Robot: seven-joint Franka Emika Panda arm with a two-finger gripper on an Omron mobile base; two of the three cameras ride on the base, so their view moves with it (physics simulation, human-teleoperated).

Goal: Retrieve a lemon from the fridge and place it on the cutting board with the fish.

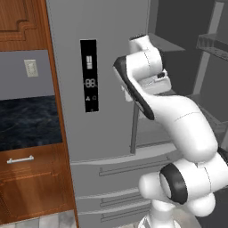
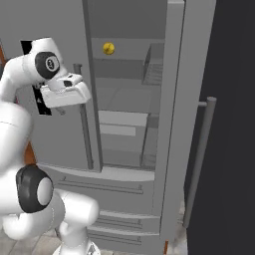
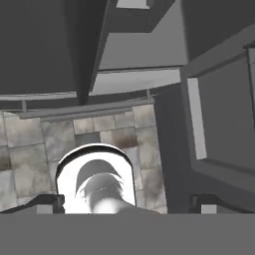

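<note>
While the fridge [image 2: 129,124] stands open, lemon [image 2: 108,48] on high shelf, hand [image 3: 129,204] fingers apart, well below.

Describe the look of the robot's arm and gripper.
The arm is glossy white, built of rounded, bulbous links, with dark bands and black round caps at the joints. The gripper has two small dark finger tips, seen in the hand view.

Kitchen: fridge [image 1: 102,80], wooden cabinets [image 1: 31,182].
</note>
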